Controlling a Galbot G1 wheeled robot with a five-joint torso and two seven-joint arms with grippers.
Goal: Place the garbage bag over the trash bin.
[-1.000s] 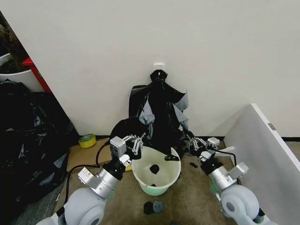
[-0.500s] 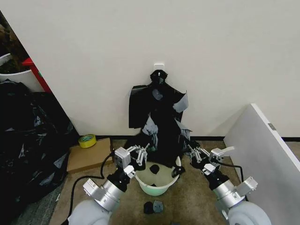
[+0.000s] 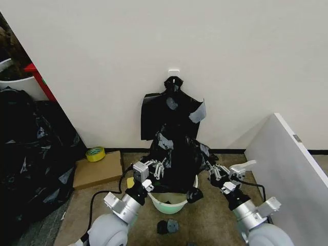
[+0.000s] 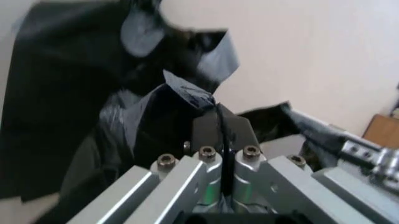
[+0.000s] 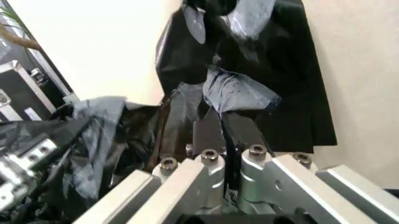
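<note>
Bag-stretching step, by the look of it: garbage bag (image 3: 177, 166) draped over the far side of the trash bin (image 3: 172, 205), hiding most of the opening, with only the near white rim and pale green base visible on the floor against the wall. Left claw (image 3: 154, 168) pinched tight on a fold of the black film at the bin's left side, pads pressed together with plastic bunched above them in the left wrist view (image 4: 219, 133). Right claw (image 3: 219, 171) likewise clamped on the film at the bin's right side, crinkled plastic gathered just above its closed tips (image 5: 223, 133). Flat black bundle (image 3: 172, 110) hanging on the wall directly behind, easy to confuse with the bag's own folds. Judged best handled by keeping both grips firm, spreading the mouth evenly to either side, and drawing the near hem toward the exposed front rim and down past it; thin, slippery film, so likely to tear or slide out under a sharp tug.
</note>
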